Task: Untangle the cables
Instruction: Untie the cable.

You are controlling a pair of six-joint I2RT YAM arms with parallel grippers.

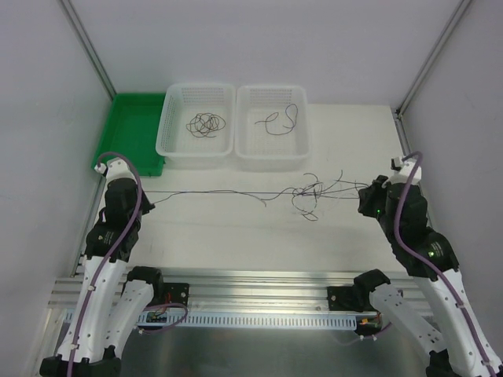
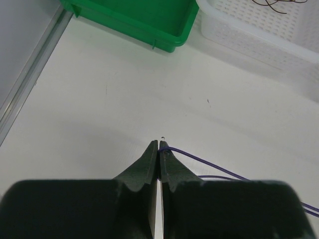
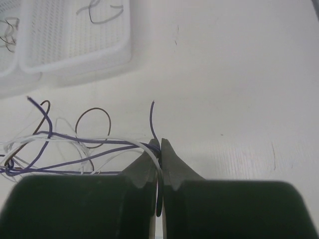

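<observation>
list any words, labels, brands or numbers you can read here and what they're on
None readable: no print shows on the green tray, the left basket, the right basket or the cables. The small board on the front rail is too small to read.

Bright, even light, faint shadows — the left gripper [image 2: 158,145] looms dark, slightly soft.

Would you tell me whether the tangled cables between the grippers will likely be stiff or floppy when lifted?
Probably floppy: the cables curl in loose loops. Likely very light, being so thin. They may snag where strands cross.
</observation>
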